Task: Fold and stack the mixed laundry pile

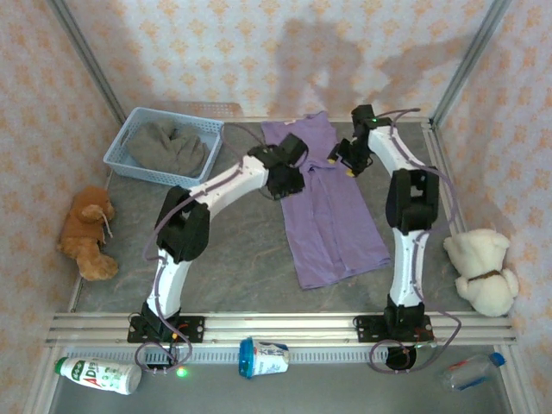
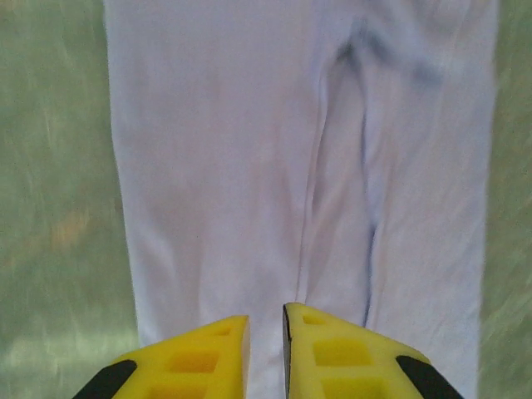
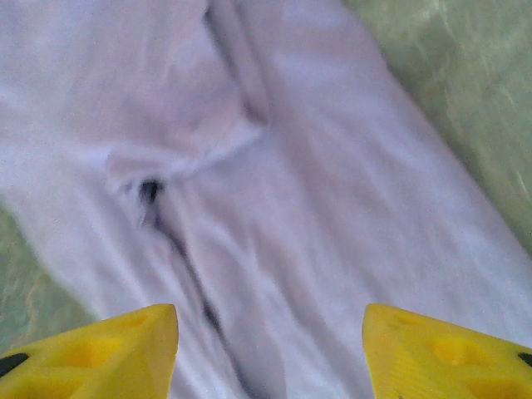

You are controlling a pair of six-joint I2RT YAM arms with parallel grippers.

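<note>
1. The lavender-purple T-shirt (image 1: 336,228) lay flat on the grey marbled surface (image 1: 241,250). It was folded lengthways into a long narrow strip running from the far wall towards the near edge, between the two arms.
2. The dull grey top (image 1: 168,147) lay bunched inside the light blue plastic basket (image 1: 118,160) at the far left corner, well apart from the T-shirt.
3. The left jaws hung over the left side of the strip, about midway along its length. In the left wrist view their yellow fingertips (image 2: 199,357) stood only a narrow slit apart, gripping nothing, with lavender cloth spread below them.
4. The right jaws stood wide apart above the far part of the T-shirt, just to the right of the left jaws. Their yellow fingertips (image 3: 125,349) sat at the two lower corners of the right wrist view, with nothing between them but the cloth underneath.
5. Under the right jaws the cloth showed soft creases and a small dark mark (image 3: 150,191) at a fold. It was perhaps the chest print, though the blur was too heavy to be sure.
6. A brown plush bear (image 1: 86,233) sat at the left edge of the surface, and a cream plush bear (image 1: 483,267) sat at the right edge, both clear of the garments.
</note>
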